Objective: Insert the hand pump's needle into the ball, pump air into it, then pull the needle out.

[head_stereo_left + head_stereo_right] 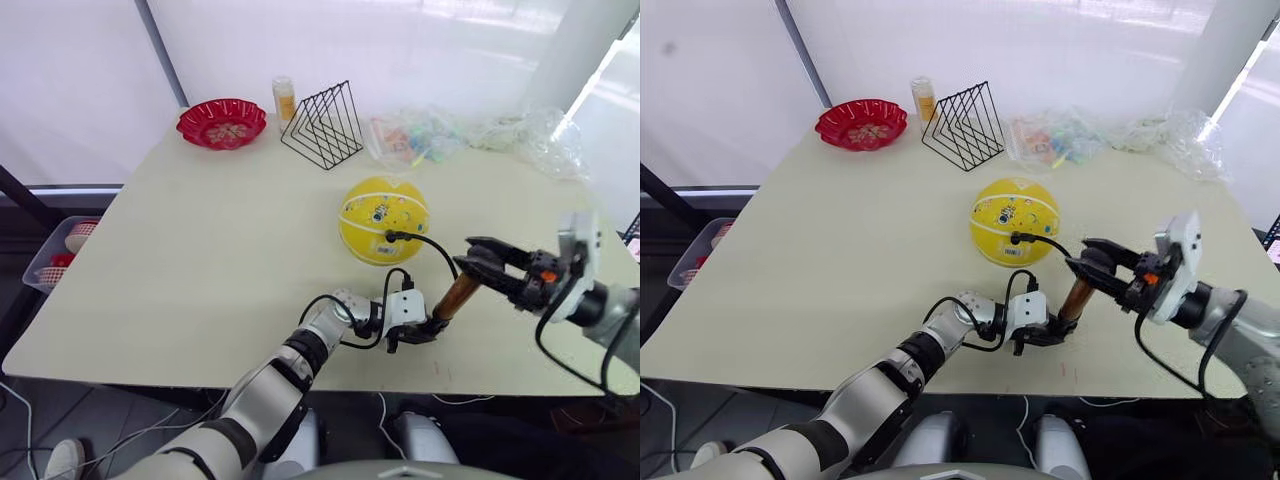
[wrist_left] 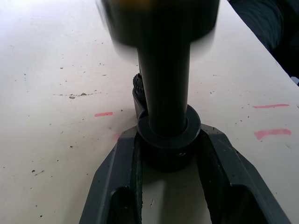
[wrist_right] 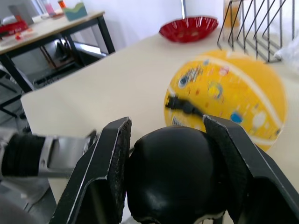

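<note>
**Pumping stage: needle seated, both hands on the pump**

Pale bench (image 1: 200,250) under a white curtain carries the ball (image 1: 384,219), resting free near the middle. The needle (image 1: 392,236) with its black connector appears plugged into the ball's near side, the hose (image 1: 435,250) looping back to the hand pump (image 1: 457,294). The pump stands tilted, its base near the bench's front edge. The left hand (image 1: 408,332) is clamped on the base cap, probably to anchor it. The right hand (image 1: 490,262) is closed around the black handle, placed to work the stroke. Small colourful prints mark the ball; no writing is readable.
</note>
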{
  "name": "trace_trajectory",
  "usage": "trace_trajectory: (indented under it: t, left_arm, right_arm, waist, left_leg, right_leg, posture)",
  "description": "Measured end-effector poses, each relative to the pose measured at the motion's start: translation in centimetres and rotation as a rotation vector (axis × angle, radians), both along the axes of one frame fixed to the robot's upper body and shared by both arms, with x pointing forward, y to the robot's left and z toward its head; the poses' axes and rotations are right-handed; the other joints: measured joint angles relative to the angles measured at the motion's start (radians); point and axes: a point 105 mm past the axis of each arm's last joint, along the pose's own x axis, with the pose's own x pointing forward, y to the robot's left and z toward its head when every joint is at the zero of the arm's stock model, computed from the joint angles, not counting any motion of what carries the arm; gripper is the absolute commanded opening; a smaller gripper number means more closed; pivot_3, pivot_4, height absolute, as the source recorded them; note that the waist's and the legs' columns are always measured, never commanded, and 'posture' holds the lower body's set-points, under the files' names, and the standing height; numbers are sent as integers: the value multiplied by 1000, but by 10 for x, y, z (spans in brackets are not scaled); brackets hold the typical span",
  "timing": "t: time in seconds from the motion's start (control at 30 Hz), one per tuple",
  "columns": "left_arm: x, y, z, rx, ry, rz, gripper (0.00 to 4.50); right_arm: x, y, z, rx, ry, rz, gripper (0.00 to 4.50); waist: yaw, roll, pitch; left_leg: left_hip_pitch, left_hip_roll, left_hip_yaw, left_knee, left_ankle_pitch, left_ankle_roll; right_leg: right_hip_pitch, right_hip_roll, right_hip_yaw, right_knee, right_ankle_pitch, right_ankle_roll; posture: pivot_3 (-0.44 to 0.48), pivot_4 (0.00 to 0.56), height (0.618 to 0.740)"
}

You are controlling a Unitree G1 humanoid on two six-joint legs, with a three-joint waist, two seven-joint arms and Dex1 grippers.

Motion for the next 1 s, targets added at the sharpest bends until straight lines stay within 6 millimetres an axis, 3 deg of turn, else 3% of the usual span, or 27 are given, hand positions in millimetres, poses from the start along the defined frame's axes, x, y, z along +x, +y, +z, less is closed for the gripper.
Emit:
trace_trajectory:
  t: [0.03, 0.1, 0.33, 0.43, 0.6, 0.8, 0.9, 1.0]
  left_arm:
    - [0, 0, 0, 1, -1, -1, 1122]
    - [0, 0, 0, 2, -2, 0, 1122]
    - [1, -1, 1, 3, -7, -2, 1122]
    - [1, -3, 3, -2, -14, -7, 1122]
    - [1, -3, 4, -1, -13, -10, 1122]
    - [2, -3, 4, -1, -14, -11, 1122]
    - [1, -3, 4, -1, -12, -12, 1122]
    - [0, -2, 2, 1, -7, -10, 1122]
  right_arm:
    - [-1, 1, -11, -23, 1, -3, 1973]
    - [-2, 3, -12, -29, -23, 1, 1973]
    - [-1, -1, -4, 3, -43, -5, 1973]
    - [-2, -11, 35, 38, -121, 23, 1973]
    - [-9, -19, 80, 43, -212, 61, 1973]
    - [-10, -22, 103, 56, -232, 57, 1973]
    - [-12, -22, 104, 56, -223, 52, 1973]
    - [-13, -21, 83, 31, -170, 33, 1973]
  waist:
    - [0, 1, -1]
    - [-1, 2, -2]
    - [1, 6, 0]
    - [1, 12, 5]
    - [3, 9, 8]
    - [3, 8, 9]
    - [3, 7, 8]
    - [3, 2, 5]
  left_leg:
    - [0, 0, 1, 0, 0, 0]
    - [1, 0, 1, 0, 0, 0]
    - [1, -1, 1, 0, 0, 0]
    - [0, -2, 3, 2, 0, 0]
    - [0, -2, 2, 3, 0, 0]
    - [0, -2, 2, 4, 0, 0]
    - [0, -2, 1, 4, 0, 0]
    - [0, -1, 1, 4, 0, 0]
  right_leg:
    - [0, 0, 0, 0, 0, 0]
    - [0, 0, 1, 0, 0, 0]
    - [0, 2, -4, 0, 0, 0]
    - [1, 1, -3, 0, 0, 0]
    - [2, 3, -5, 0, 0, 0]
    - [2, 3, -4, 1, 0, 1]
    - [2, 4, -5, 1, 0, 1]
    - [2, 5, -5, 1, 0, 0]
  posture:
    - [0, 150, 735]
    - [0, 150, 735]
    - [0, 150, 735]
    - [0, 150, 735]
    - [0, 150, 735]
    - [0, 150, 735]
    - [0, 150, 735]
    - [0, 150, 735]
